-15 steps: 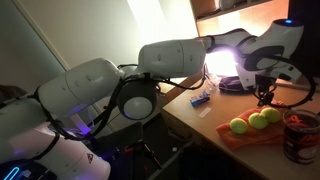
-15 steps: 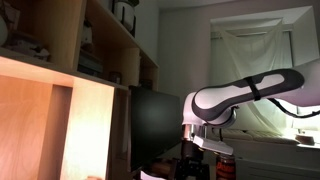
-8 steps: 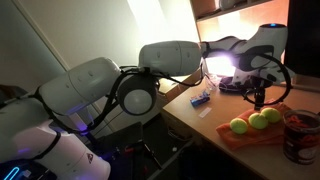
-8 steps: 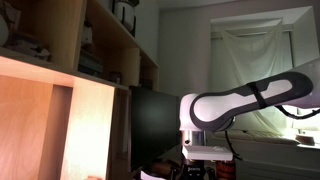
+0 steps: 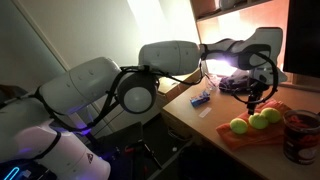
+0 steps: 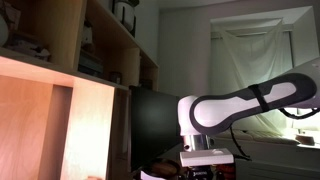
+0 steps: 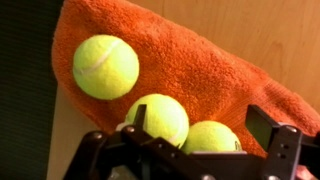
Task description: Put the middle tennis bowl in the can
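Your end effector [image 7: 200, 116] is spread wide with nothing between its fingers. In the wrist view its frame hides the undersides of the middle tennis ball [image 7: 157, 118] and of the ball at its 4 o'clock [image 7: 211, 137]. The third ball [image 7: 105, 66] shows whole at 10 o'clock. All three lie on the orange towel [image 7: 200, 60], the lower two touching.

In an exterior view the end effector [image 5: 258, 98] hangs at 12 o'clock above the middle tennis ball [image 5: 258, 121]. The can [image 5: 298, 135] stands at 4 o'clock from the balls, beside the towel, cut off by the frame's right edge and dim.

The arm [image 6: 240, 105] shows in an exterior view, and its lower end is clear to see.

Bare table [image 7: 270, 40] lies open at 1 o'clock of the towel. The table edge [image 5: 190, 125] runs near the towel's 8 o'clock side.
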{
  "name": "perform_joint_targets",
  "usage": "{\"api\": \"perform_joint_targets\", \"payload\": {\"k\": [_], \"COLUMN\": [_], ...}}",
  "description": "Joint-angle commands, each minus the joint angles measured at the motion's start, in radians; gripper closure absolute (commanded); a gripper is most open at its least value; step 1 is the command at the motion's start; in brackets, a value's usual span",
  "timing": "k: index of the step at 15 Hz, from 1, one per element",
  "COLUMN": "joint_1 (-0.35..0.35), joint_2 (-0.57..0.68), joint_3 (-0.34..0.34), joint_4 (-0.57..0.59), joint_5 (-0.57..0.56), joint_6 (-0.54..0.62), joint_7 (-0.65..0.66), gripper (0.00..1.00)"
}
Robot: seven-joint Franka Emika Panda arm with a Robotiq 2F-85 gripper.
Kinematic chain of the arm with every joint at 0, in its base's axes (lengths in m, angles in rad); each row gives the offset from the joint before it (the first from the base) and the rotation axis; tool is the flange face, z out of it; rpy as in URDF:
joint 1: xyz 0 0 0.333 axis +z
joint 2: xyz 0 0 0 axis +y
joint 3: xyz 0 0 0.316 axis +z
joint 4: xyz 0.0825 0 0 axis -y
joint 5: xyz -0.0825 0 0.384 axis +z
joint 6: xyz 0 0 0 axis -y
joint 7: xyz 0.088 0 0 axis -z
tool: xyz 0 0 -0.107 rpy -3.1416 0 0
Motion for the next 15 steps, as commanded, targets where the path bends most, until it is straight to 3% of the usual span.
{"api": "perform_joint_targets", "payload": {"k": [1, 5, 15], "joint_1": [-0.028, -0.054, -0.043], "joint_2": [0.0, 0.0, 0.001], "joint_3": [0.015, 0.025, 0.035], "joint_4": [-0.007, -0.028, -0.036], "joint_5": [0.005, 0.015, 0.01], "joint_6": [0.008, 0.016, -0.013], "joint_7": [0.01, 0.001, -0.026], "gripper": [0.0, 0.0, 0.0]}}
